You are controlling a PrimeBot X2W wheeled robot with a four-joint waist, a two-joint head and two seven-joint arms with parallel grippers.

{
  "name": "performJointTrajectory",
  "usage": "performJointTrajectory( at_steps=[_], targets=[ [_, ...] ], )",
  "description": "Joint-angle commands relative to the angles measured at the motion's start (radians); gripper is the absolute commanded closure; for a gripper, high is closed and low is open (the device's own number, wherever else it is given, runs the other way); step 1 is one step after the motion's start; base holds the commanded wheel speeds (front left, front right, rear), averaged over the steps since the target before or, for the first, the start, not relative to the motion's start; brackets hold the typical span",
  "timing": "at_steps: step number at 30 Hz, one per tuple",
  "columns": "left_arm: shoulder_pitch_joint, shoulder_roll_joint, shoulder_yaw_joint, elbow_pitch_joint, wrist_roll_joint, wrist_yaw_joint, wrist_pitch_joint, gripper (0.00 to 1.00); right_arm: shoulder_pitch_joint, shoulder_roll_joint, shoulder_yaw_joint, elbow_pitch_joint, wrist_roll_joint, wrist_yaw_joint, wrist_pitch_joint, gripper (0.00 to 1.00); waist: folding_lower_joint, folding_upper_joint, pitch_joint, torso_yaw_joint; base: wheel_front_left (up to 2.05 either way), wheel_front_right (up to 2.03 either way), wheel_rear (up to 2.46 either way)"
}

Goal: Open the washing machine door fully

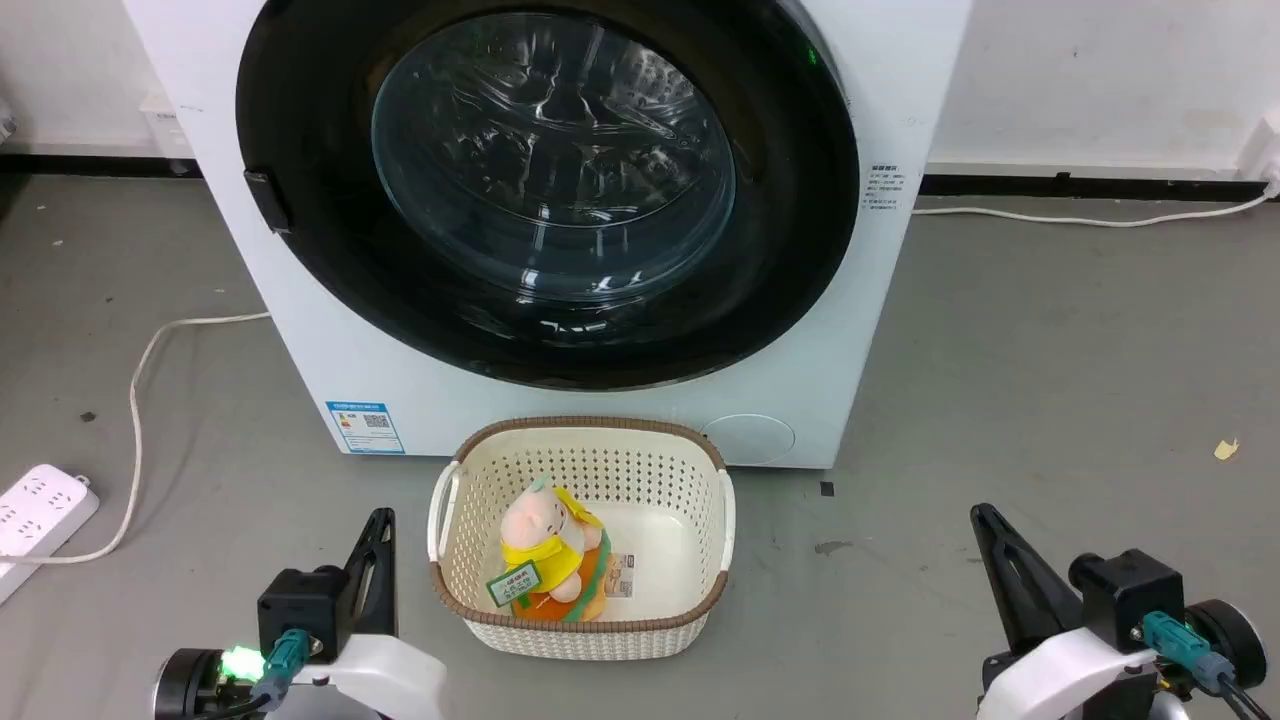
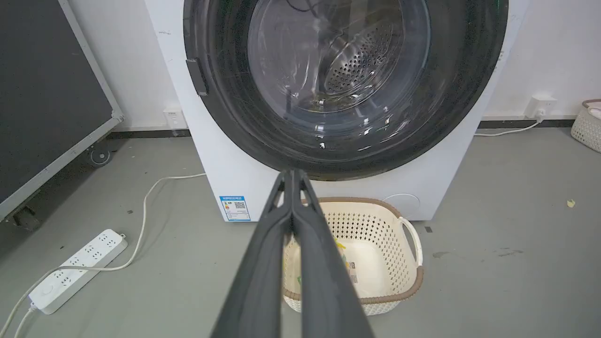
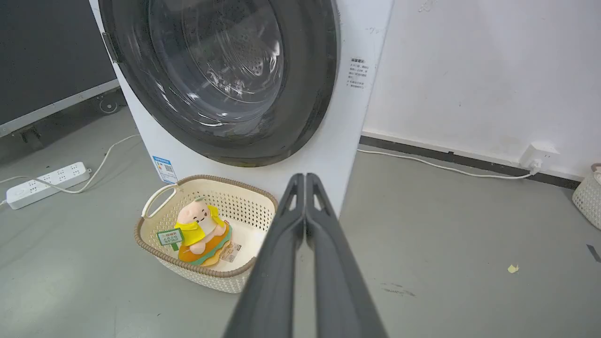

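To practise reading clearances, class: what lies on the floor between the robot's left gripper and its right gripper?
In the head view, a cream basket holding a plush toy sits between the left gripper and right gripper, nearer the left.

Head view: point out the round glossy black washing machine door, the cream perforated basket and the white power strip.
Washing machine door (image 1: pixel 310 290), head view, black ring.
Basket (image 1: pixel 590 470), head view, back wall.
Power strip (image 1: pixel 40 510), head view, top face.

A bare test room, like a lab.
A washing machine (image 1: pixel 340 360) stands on a plain grey floor (image 1: pixel 1050 400) by a white wall (image 1: pixel 1100 80). A power strip (image 1: pixel 40 510) and a loose cord (image 1: pixel 134 410) lie on the floor, and a big black board (image 2: pixel 42 84) on wheels stands near.
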Motion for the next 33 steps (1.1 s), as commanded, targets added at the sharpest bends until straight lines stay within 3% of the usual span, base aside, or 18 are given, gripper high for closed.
performJointTrajectory(
  at_steps=[1, 33],
  targets=[
    [-0.015, 0.001, 0.000, -0.004, 0.003, 0.003, 0.000, 1.00, -0.012, 0.005, 0.000, -0.005, -0.008, -0.001, 0.001, 1.00, 0.0000, 0.0000, 0.000, 0.000, 0.00, 0.00, 0.00],
    [-0.015, 0.001, 0.000, -0.004, 0.003, 0.003, 0.000, 1.00, -0.012, 0.005, 0.000, -0.005, -0.008, -0.001, 0.001, 1.00, 0.0000, 0.0000, 0.000, 0.000, 0.00, 0.00, 0.00]
  ],
)
